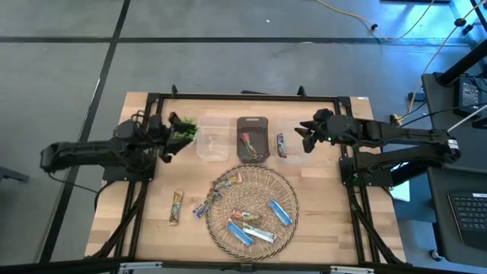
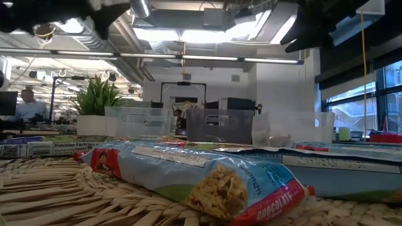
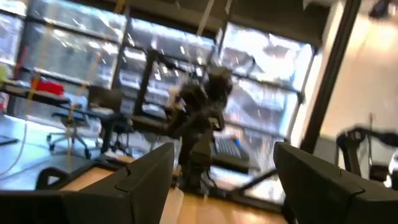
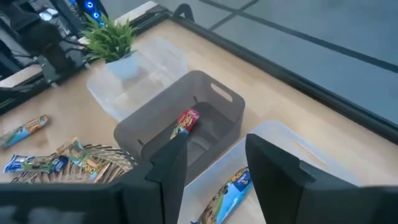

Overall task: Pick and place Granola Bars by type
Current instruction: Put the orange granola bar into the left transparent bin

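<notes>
A pale wooden desk (image 1: 319, 205) carries three small bins in a row along its far side. The left one is a clear plastic bin (image 1: 214, 138), empty as far as the high view shows. The middle one is a dark grey plastic bin (image 1: 253, 128) holding one red-wrapped granola bar (image 1: 248, 143). The right one is another clear plastic bin (image 1: 295, 148) with one blue-wrapped granola bar (image 1: 281, 144) lying in it. Just left of the row stands a small green potted plant (image 1: 184, 127).

Nearer the front sits a round woven wicker tray (image 1: 275, 183). On it lie several more wrapped bars: two blue ones (image 1: 280, 212) toward its right and near side, a silvery one (image 1: 257, 233) beside them, and a mixed cluster (image 1: 245, 218) whose colours are hard to separate. A blue bar (image 1: 204, 207) rests across the tray's left edge, and a green-tan bar (image 1: 176, 207) lies alone on the desk well left of the tray.

The left gripper (image 1: 166, 144) hovers beside the plant at the far left, its fingers (image 3: 152, 177) spread wide with nothing between them. The right gripper (image 1: 305, 138) hangs over the far right of the desk, just above the right clear bin. Its fingers (image 4: 171, 165) stand apart and hold nothing, with the grey bin and the blue bar visible beyond them in the right wrist view.
</notes>
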`<action>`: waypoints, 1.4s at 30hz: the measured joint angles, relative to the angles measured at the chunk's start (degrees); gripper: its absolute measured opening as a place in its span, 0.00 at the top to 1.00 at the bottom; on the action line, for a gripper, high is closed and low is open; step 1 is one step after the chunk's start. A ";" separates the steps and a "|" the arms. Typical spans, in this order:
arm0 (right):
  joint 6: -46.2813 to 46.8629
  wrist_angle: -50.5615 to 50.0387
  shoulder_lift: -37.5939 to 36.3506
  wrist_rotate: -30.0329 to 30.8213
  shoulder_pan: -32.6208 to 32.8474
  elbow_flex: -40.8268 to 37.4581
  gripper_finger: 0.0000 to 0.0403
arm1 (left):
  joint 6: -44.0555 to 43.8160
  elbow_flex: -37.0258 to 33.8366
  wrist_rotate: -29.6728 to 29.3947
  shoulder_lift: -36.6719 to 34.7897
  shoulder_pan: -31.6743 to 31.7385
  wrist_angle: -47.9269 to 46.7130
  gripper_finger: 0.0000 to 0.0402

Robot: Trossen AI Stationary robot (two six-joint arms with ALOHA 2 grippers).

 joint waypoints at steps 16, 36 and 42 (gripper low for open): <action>-5.70 -6.98 -0.12 -7.68 -0.39 0.00 0.59 | 4.60 36.14 -14.65 37.77 -18.12 -48.09 0.37; -12.02 -7.98 -0.12 -7.68 -0.39 -0.01 0.59 | -12.70 40.65 -22.51 65.13 -24.37 -53.76 0.44; -12.02 -8.29 -0.12 -7.68 -0.39 -0.02 0.59 | -14.56 40.67 -20.49 68.87 -24.37 -53.78 0.46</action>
